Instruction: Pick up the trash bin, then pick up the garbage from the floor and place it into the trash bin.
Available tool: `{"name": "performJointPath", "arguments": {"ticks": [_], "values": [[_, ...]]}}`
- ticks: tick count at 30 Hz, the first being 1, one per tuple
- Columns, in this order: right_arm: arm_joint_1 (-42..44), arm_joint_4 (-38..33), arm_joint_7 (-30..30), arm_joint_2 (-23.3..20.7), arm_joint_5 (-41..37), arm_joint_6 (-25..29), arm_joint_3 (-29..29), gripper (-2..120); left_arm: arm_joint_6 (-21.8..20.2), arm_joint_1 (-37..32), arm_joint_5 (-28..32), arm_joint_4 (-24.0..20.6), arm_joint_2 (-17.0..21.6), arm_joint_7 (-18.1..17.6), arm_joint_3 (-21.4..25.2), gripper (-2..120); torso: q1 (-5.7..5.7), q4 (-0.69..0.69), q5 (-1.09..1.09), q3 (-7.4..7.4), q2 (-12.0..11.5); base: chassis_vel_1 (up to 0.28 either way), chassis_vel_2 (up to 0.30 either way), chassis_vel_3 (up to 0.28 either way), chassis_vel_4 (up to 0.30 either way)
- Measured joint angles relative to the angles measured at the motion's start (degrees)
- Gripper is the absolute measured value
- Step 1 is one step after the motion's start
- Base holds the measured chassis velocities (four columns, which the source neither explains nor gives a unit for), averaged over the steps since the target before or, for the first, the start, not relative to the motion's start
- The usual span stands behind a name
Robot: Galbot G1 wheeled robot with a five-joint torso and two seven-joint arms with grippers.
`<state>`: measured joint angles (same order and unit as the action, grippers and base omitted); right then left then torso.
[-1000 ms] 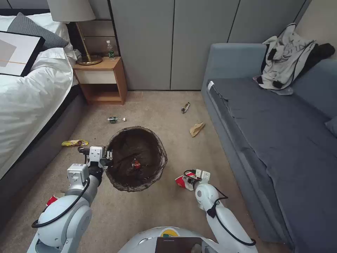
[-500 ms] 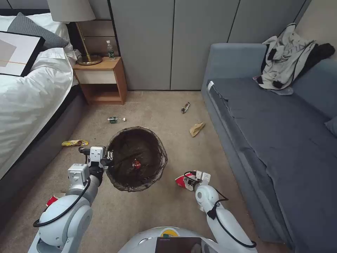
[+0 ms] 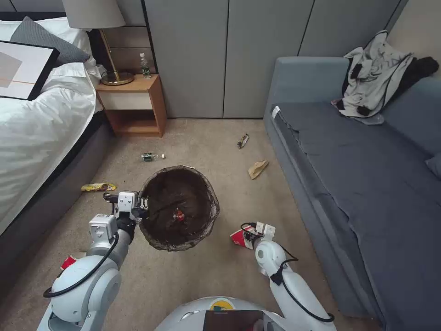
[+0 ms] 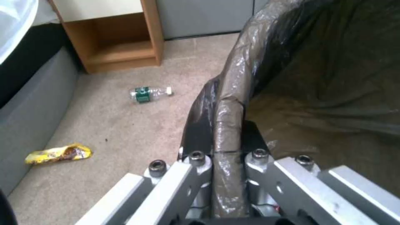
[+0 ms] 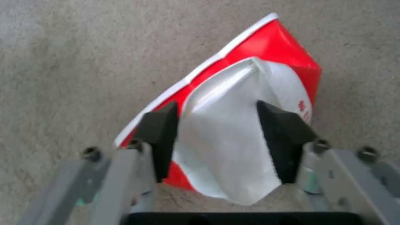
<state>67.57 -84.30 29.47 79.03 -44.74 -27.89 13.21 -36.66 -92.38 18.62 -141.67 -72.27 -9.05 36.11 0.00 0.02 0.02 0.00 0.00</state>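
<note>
The left gripper is clamped on the rim of the trash bin, its jaws pinching the bag-covered lip as the left wrist view shows, and the bin hangs held over the floor in front of the robot, so that first step looks done. Down inside the bin lies a small red item, seemingly one piece of litter already in. Over on the right, the right gripper is low at the carpet, its dark pads set either side of the crushed red-and-white cup, pressing its white face; whether the cup is fully gripped or lifted yet is hard to tell. Plenty is left: the small plastic bottle lies near the nightstand, the yellow snack wrapper sits beside the bed, a brown paper scrap and a dark wrapper wait near the sofa, and something red-and-white peeks beside the left arm.
</note>
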Motion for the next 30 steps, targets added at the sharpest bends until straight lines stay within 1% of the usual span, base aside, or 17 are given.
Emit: {"name": "performJointPath", "arguments": {"ticks": [1,2,3,7,8,11,23,29,30], "values": [[0.03,0.00,-0.07,0.01,0.02,0.04,0.01,36,0.00,-0.01,-0.01,-0.07,0.00,0.00,-0.03,3,0.00,0.01,0.00,0.00,0.00,0.000,0.000,0.000,0.000],[0.07,-0.02,-0.10,0.03,0.01,0.06,0.02,33,0.00,-0.02,-0.01,-0.09,0.00,0.00,-0.03,3,0.00,0.01,0.00,0.00,0.00,0.000,0.000,0.000,0.000],[0.07,-0.02,-0.10,0.03,0.01,0.06,0.02,33,0.00,-0.02,-0.01,-0.09,0.00,0.00,-0.03,3,0.00,0.01,0.00,0.00,0.00,0.000,0.000,0.000,0.000],[0.17,-0.19,-0.12,0.05,0.07,0.09,0.15,14,0.02,-0.02,-0.01,-0.23,0.14,0.00,-0.09,3,0.00,-0.01,-0.01,0.00,0.00,0.000,0.000,0.000,0.000],[0.17,-0.19,-0.12,0.05,0.07,0.09,0.15,14,0.02,-0.02,-0.01,-0.23,0.14,0.00,-0.09,3,0.00,-0.01,-0.01,0.00,0.00,0.000,0.000,0.000,0.000],[0.38,-0.32,-0.12,0.06,0.24,0.18,0.27,0,0.07,0.01,-0.01,-0.30,0.25,0.01,-0.13,3,0.00,-0.01,-0.02,0.00,0.00,0.000,0.000,0.000,0.000],[0.72,-0.72,-0.03,0.09,0.59,0.26,0.65,0,0.11,-0.05,0.12,-0.80,0.55,0.04,-0.15,3,0.00,-0.01,-0.02,0.00,0.00,0.000,0.000,0.000,0.000],[1.15,-1.57,-0.06,0.13,1.10,0.38,1.68,0,0.12,-0.08,0.24,-1.14,0.59,0.04,-0.12,3,0.00,-0.01,-0.02,0.00,0.00,0.000,0.000,0.000,0.000],[1.70,-2.58,-0.78,0.11,2.06,0.60,2.46,0,0.12,-0.08,0.31,-1.29,0.62,0.02,-0.08,3,0.00,-0.02,-0.02,0.00,0.00,0.000,0.000,0.000,0.000]]}}
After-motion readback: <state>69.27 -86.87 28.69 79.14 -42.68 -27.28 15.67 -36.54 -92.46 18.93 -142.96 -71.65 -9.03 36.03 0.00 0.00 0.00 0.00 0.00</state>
